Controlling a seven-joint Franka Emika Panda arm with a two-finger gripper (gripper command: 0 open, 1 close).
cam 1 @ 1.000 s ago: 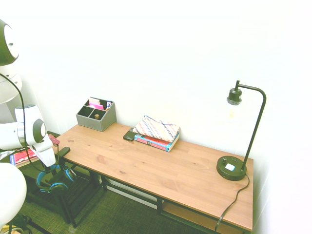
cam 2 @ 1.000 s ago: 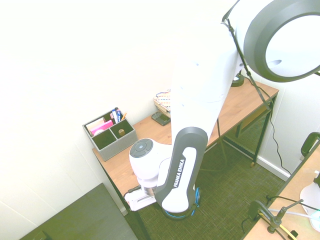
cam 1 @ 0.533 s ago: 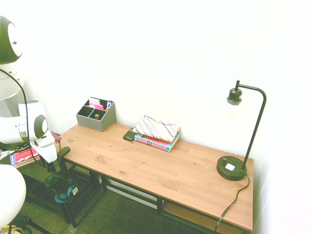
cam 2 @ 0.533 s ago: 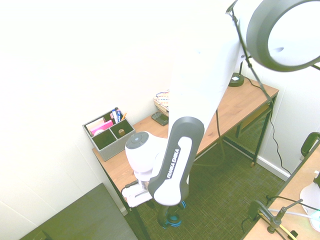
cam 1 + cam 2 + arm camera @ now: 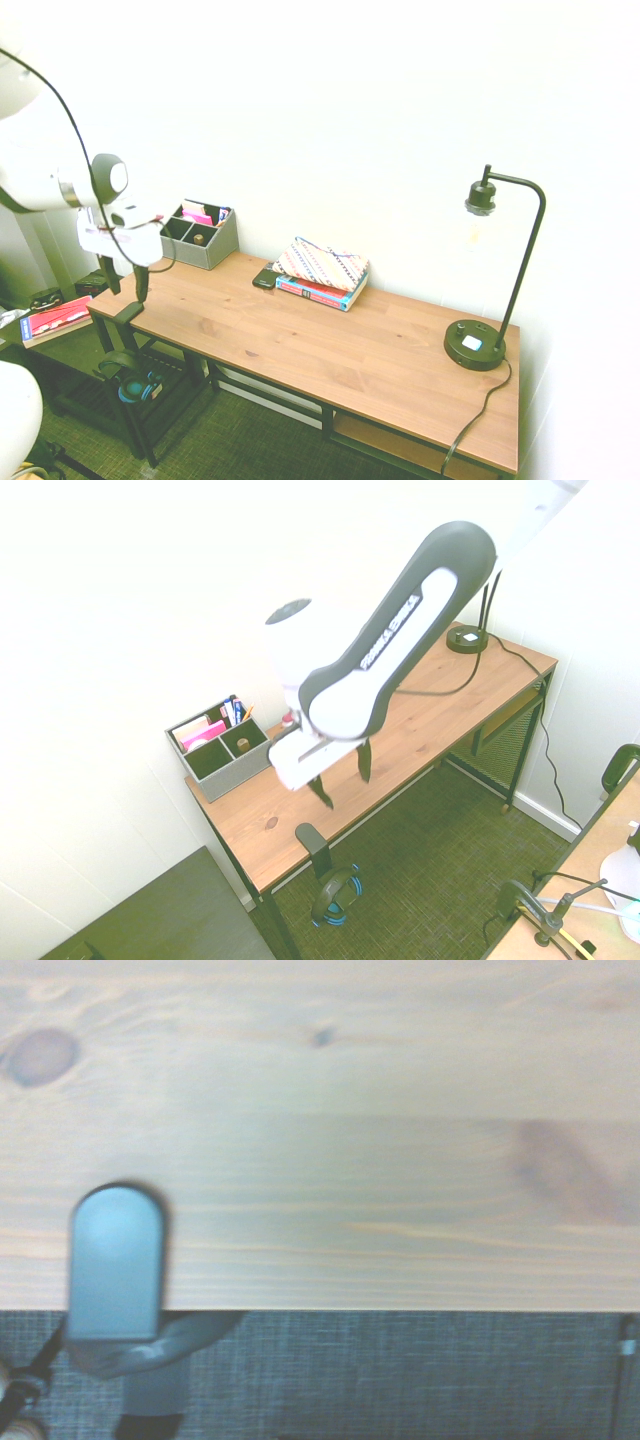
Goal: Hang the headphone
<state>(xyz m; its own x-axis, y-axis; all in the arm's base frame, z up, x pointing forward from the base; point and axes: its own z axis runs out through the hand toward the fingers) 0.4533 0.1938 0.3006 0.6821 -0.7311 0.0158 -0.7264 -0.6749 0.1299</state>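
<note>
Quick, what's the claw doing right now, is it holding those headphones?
Claw: open, holding nothing; the headphones hang from the hook at the desk's edge.

The white Franka arm with dark grey joint covers (image 5: 395, 630) reaches in from the left of the first exterior view and from the upper right of the second. Its forearm slants down to a rounded white wrist with a grey cap (image 5: 300, 645). Below that, the white-bodied claw with two dark fingers (image 5: 343, 776) hangs above the bench (image 5: 430, 720), near its edge, fingers pointing downward, spread apart with nothing between them.
</note>
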